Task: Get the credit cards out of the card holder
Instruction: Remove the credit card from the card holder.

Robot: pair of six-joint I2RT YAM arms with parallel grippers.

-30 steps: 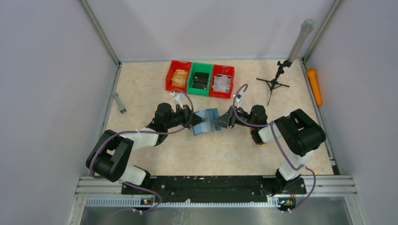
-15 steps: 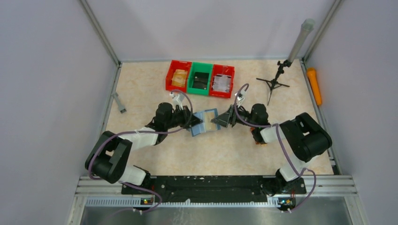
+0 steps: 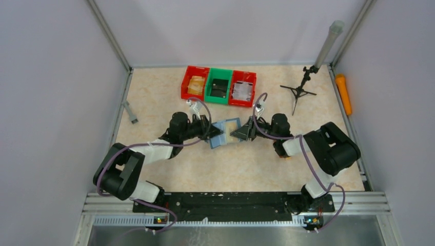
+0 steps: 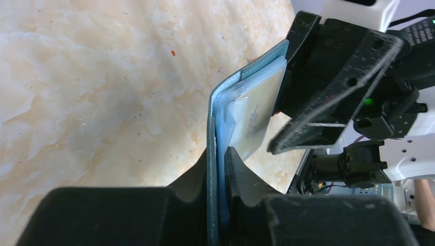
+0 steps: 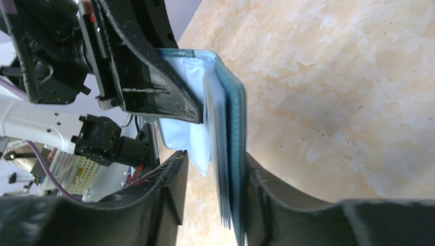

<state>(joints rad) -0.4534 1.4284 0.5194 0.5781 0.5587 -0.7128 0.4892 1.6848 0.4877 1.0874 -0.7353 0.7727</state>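
- Card holder [image 3: 225, 132], small flat teal-blue folding wallet: partly open, over middle of beige marbled surface [image 3: 164, 97], between both arms.
- Left pincer [image 4: 218, 169]: clamped on one half.
- Right pincer [image 5: 215, 197]: closing on opposite half.

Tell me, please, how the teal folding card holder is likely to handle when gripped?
The small teal-blue folding card holder probably bends easily at its fold, as it spreads open between left claw and right claw. Its pale inner sleeves look thin and floppy, fanning apart loosely.
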